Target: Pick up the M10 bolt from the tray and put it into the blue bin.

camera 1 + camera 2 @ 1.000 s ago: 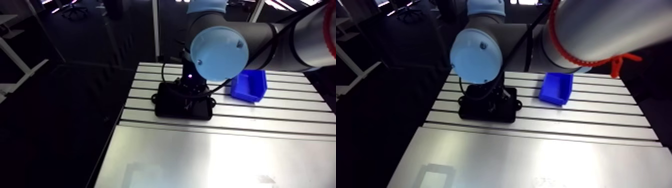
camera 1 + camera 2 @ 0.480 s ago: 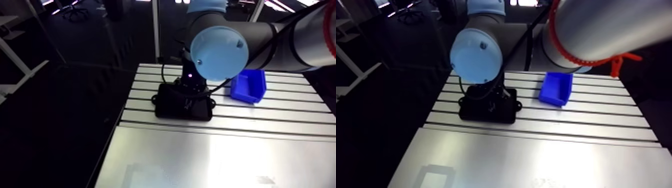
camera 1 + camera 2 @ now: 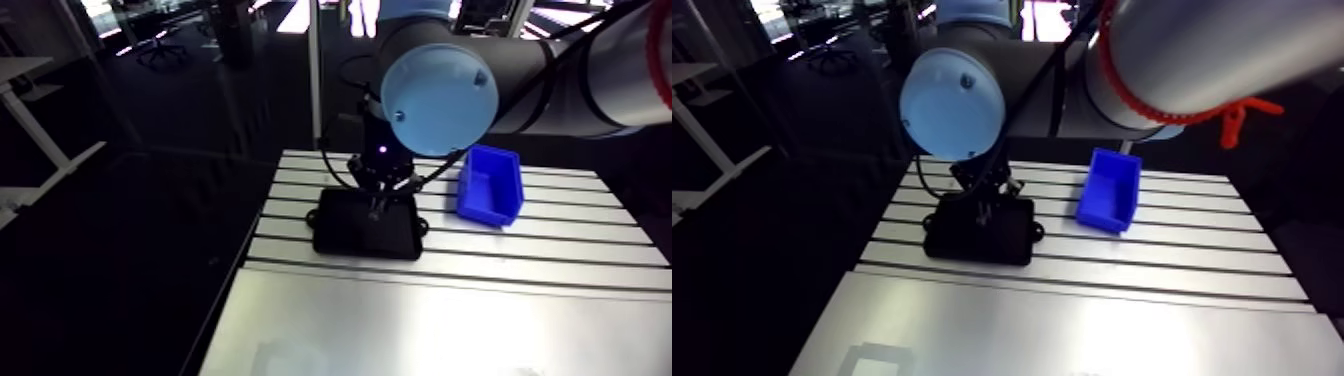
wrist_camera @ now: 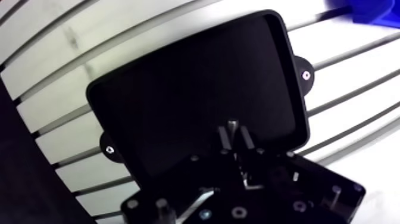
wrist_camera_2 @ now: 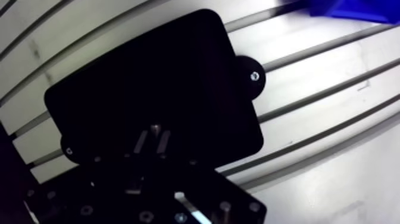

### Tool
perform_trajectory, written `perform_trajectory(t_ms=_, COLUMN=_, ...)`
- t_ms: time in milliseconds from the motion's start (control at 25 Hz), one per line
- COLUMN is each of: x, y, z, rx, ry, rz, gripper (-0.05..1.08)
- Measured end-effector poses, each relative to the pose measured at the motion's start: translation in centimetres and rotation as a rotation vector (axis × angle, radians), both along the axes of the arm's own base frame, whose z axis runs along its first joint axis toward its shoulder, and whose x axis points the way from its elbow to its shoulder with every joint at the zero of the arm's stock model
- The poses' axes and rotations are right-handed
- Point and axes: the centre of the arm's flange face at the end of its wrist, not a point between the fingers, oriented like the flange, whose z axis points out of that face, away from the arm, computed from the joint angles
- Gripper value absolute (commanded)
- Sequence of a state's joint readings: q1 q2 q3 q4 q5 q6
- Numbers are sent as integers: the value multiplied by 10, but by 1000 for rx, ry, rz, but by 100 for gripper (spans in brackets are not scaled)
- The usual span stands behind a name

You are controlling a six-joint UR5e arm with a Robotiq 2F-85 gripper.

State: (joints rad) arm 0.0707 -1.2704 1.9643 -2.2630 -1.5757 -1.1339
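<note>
In the arm view, the worktop (image 3: 450, 320) fills the lower right of the frame. A tray (image 3: 345, 235) lies on it at centre frame, near the worktop's left edge. A bin (image 3: 489, 185) stands right of the tray, apart from it and slightly higher in the frame. In the wrist view, the gripper (image 4: 233, 132) hangs over the tray, with a bolt (image 4: 232, 124) pinched between its fingers (image 4: 223, 138).

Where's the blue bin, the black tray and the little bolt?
blue bin (image 3: 490, 185), arm view, on its inside.
tray (image 4: 178, 101), wrist view, on its bare floor.
bolt (image 4: 233, 124), wrist view, on its shiny end.
</note>
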Motion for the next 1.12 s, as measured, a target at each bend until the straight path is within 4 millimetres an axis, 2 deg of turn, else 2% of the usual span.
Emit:
perform_trajectory(t_ms=240, x=10, y=0, z=31, rx=1, ry=5, rz=140, gripper=105)
perform_trajectory(t_ms=600, x=25, y=5, z=89, rx=32, ry=29, rz=357, gripper=106)
perform_trajectory(t_ms=880, x=25, y=18, z=120, rx=79, ry=57, rz=549, gripper=106)
perform_trajectory(t_ms=1120, x=24, y=40, z=144, rx=101, ry=74, rz=728, gripper=106)
